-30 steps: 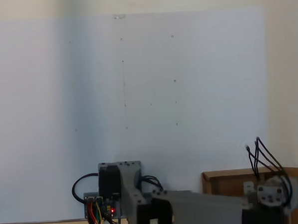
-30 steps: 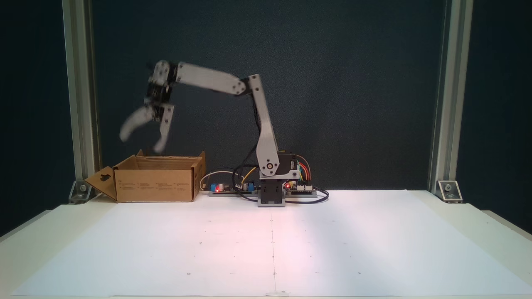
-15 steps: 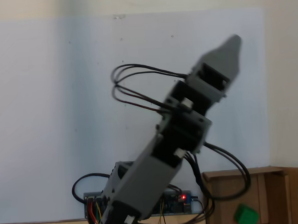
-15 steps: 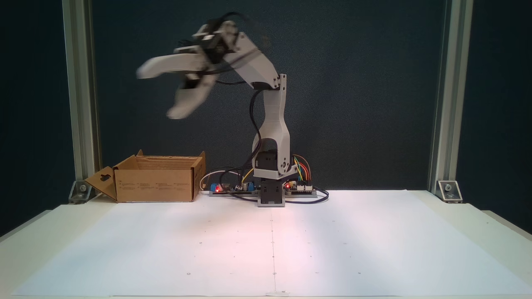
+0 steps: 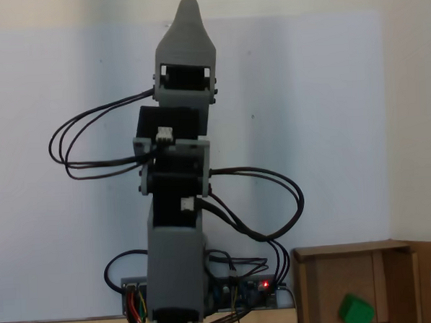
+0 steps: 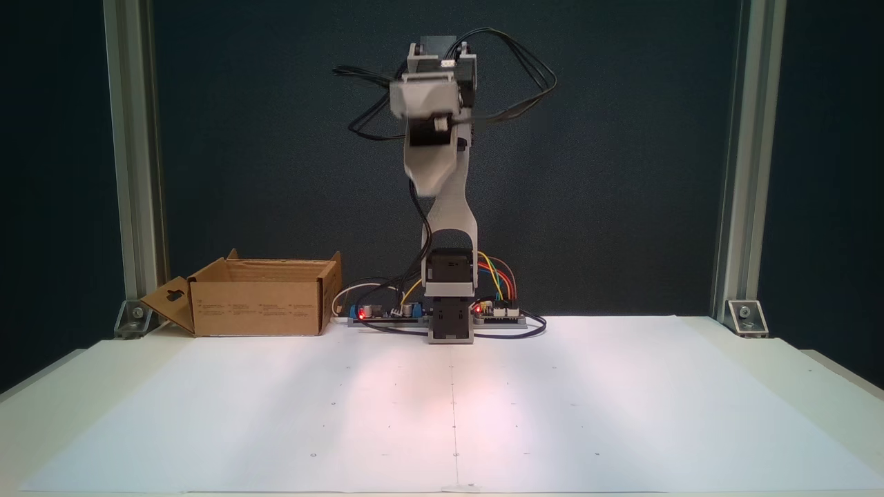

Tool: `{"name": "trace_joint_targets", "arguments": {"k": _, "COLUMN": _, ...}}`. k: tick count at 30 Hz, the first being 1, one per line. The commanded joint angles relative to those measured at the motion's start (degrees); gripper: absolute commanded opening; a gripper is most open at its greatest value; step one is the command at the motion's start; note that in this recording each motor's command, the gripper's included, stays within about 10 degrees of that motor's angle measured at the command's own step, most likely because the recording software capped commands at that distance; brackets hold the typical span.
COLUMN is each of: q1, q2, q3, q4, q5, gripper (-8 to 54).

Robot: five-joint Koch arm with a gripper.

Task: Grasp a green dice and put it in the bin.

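The green dice (image 5: 355, 310) lies on the floor of the bin (image 5: 330, 278), a brown cardboard box at the lower right of a fixed view. In the other fixed view the bin (image 6: 259, 304) stands at the back left and its walls hide the dice. The grey arm reaches forward from its base over the table, well away from the bin. My gripper (image 6: 427, 138) faces that camera, open and holding nothing: one jaw is seen end-on, the other hangs down below it. From above, the upper finger (image 5: 186, 33) covers the lower one.
Circuit boards with red lights (image 6: 387, 312) and coloured wires (image 6: 498, 283) flank the arm's base (image 6: 450, 324). Black cables (image 5: 85, 150) loop out from the wrist. A white paper sheet (image 6: 449, 407) covers the table. Metal posts (image 6: 135, 172) (image 6: 735, 172) stand at the back corners.
The arm has swung from above the bin back to the centre and reaches out over the table. The dice, hidden a second ago, has lain in the bin for the last half second.
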Motion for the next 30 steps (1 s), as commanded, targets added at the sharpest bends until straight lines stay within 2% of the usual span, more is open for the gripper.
{"name": "trace_joint_targets", "arguments": {"k": 1, "q1": 0.0, "q2": 3.34, "q3": -0.53, "q4": -9.65, "q5": -1.05, "gripper": 43.8}}
{"name": "trace_joint_targets", "arguments": {"k": 7, "q1": 0.09, "q2": 9.67, "q3": 8.53, "q4": -20.72, "q5": -5.45, "gripper": 44.8}}
{"name": "trace_joint_targets", "arguments": {"k": 14, "q1": 0.53, "q2": 21.27, "q3": 40.78, "q4": -32.94, "q5": -6.94, "gripper": 45.8}}
{"name": "trace_joint_targets", "arguments": {"k": 25, "q1": 1.93, "q2": 21.8, "q3": 44.47, "q4": -48.41, "q5": -4.04, "gripper": 44.5}}
{"name": "trace_joint_targets", "arguments": {"k": 30, "q1": 2.2, "q2": 29.09, "q3": 51.94, "q4": -55.79, "q5": -2.99, "gripper": 42.9}}
